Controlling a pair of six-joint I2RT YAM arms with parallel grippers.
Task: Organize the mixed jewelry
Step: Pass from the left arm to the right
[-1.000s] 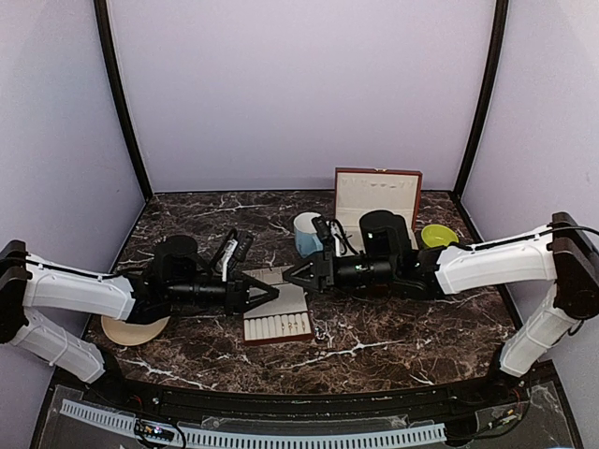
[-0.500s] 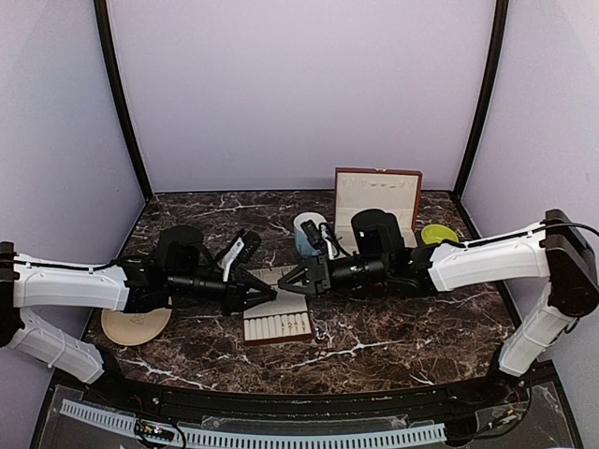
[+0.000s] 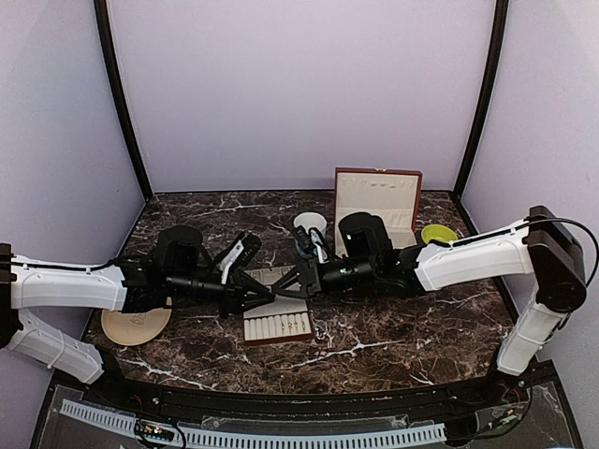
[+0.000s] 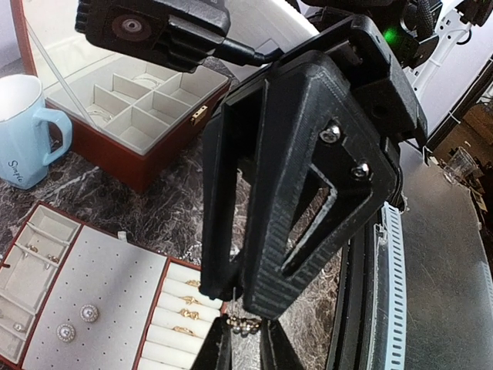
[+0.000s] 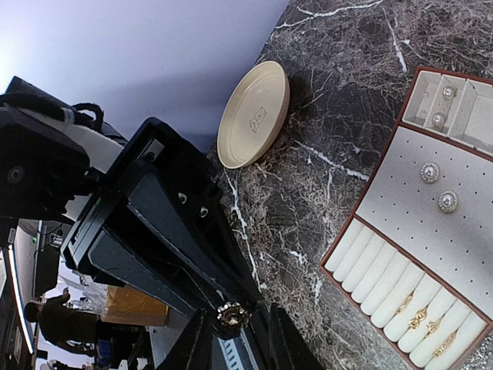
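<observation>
Left gripper: clamped on a small jewelry piece, held above the tray, apparently for handover.
Right gripper: fingers apart, flanking the piece, probably to receive it.

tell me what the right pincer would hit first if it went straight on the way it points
The small sparkly round jewelry piece pinched by the left pincer, directly ahead of the right pincer; just behind it, probably the left pincer's tips.

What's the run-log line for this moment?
phase: apparent handover above slotted tray | left gripper: shut on jewelled ring | right gripper: open, straddling ring
</observation>
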